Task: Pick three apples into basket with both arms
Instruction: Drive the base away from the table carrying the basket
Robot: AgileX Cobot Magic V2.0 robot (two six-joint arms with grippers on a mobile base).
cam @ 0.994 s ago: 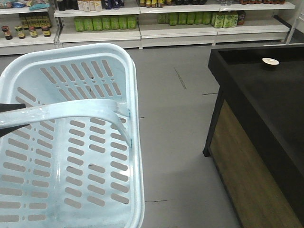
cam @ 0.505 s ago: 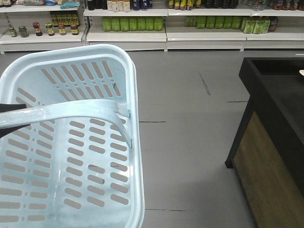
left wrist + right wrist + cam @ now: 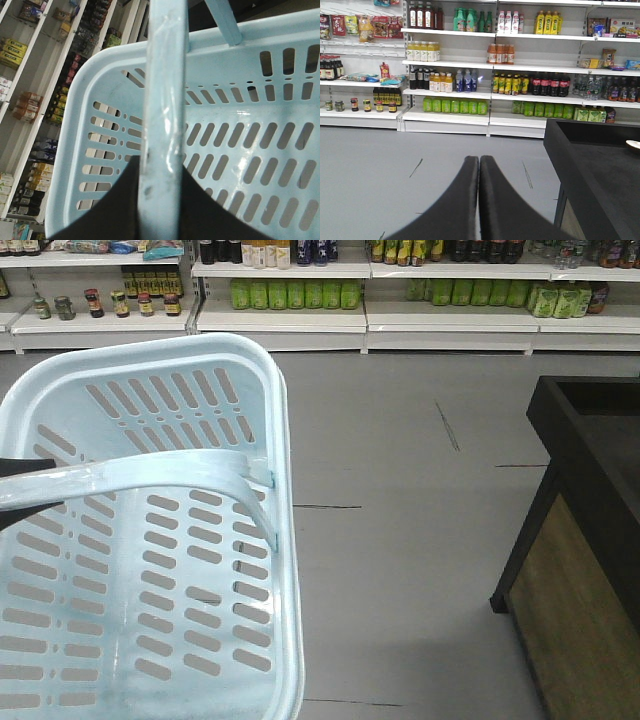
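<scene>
Left gripper point(image 3: 160, 172) clamps the handle point(image 3: 162, 100) of the basket point(image 3: 292, 620); no apples in sight

Two dark fingers point(image 3: 120, 205) sit either side of the flat handle and pinch it. The basket therefore hangs from the left arm at the near left of the front view, over the grey floor point(image 3: 400, 490). Carrying it by the swing handle leaves its mouth open upward, which suits dropping fruit in from above. The part of the slotted bottom that shows is bare. None of the three apples lies there and none appears in any view, so where they are cannot be told.

The right gripper point(image 3: 479, 162) has its fingers pressed together with nothing between them. It points across the floor toward the far shelves point(image 3: 450, 65) of bottles and jars, and looks parked rather than at work. A black counter point(image 3: 600, 165) stands at the right.

The task seems to be at its very start, with the fruit yet to be reached. With the left arm taken up by the basket, the picking will probably fall to the free right arm.
</scene>
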